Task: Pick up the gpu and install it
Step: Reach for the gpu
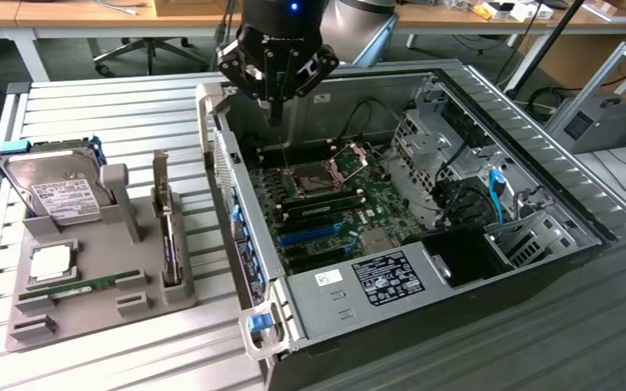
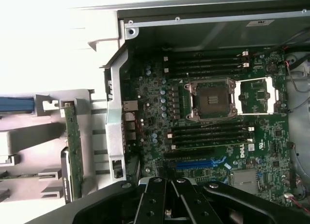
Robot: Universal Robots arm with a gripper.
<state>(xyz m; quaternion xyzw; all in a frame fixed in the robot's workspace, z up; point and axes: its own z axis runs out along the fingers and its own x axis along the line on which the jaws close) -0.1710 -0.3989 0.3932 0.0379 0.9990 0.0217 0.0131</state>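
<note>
Closed pincer (image 1: 276, 114) over case (image 1: 329, 303), gpu (image 1: 164, 216) well apart

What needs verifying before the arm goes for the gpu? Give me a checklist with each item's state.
1. The gripper holds nothing: ok.
2. Jaws open wide enough for a grasp: not ok, they are shut.
3. The gpu stands upright in the grey holder: ok.
4. The gripper is above the gpu: not ok, it hangs over the computer case.
5. The blue slot is free: ok.
6. The computer case is open on top: ok.
</note>
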